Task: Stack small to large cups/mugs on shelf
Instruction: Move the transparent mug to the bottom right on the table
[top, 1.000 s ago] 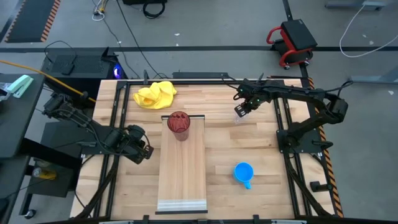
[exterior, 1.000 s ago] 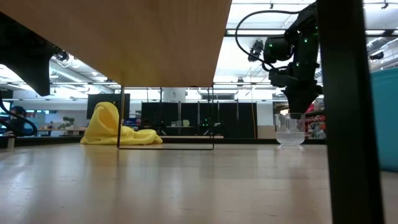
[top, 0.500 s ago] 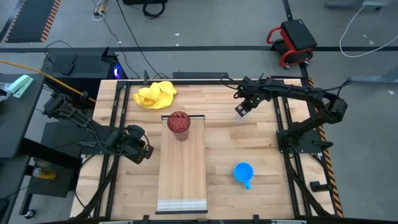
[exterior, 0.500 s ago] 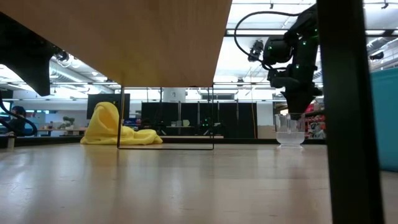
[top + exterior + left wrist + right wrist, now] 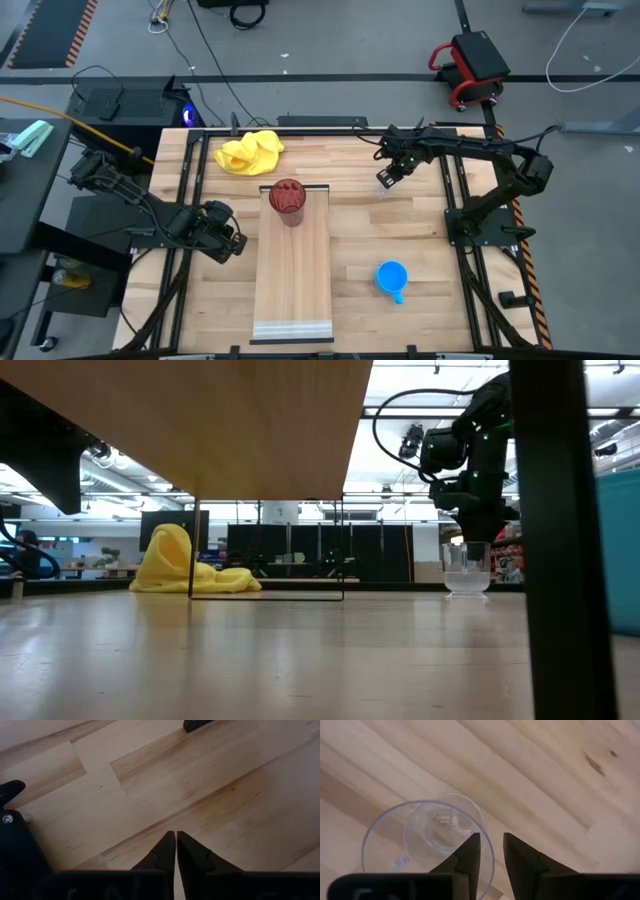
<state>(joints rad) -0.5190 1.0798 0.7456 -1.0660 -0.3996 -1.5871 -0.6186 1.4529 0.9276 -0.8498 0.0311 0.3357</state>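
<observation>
A: Status on the right gripper [image 5: 386, 178]?

B: Over the small clear glass cup [image 5: 427, 837] on the right far part of the butcher-block tabletop [image 5: 420, 240]. Since a second ago the wrist has crept slightly toward the table's far edge; cup hasn't moved. Fingers [image 5: 467, 855] straddle the near rim with a narrow gap, nothing clamped.

A: So no grasp yet.

B: Looks like final alignment before pinching the rim. Tall dark red ribbed tumbler [image 5: 287, 197] already stands on the long pale wooden shelf board [image 5: 293, 280], at its far end. Bright blue handled mug [image 5: 391, 277] sits on the table right of the shelf, untouched.

A: Left arm?

B: Left gripper [image 5: 175, 851] parked at the table's left edge, fingers closed on nothing.
</observation>
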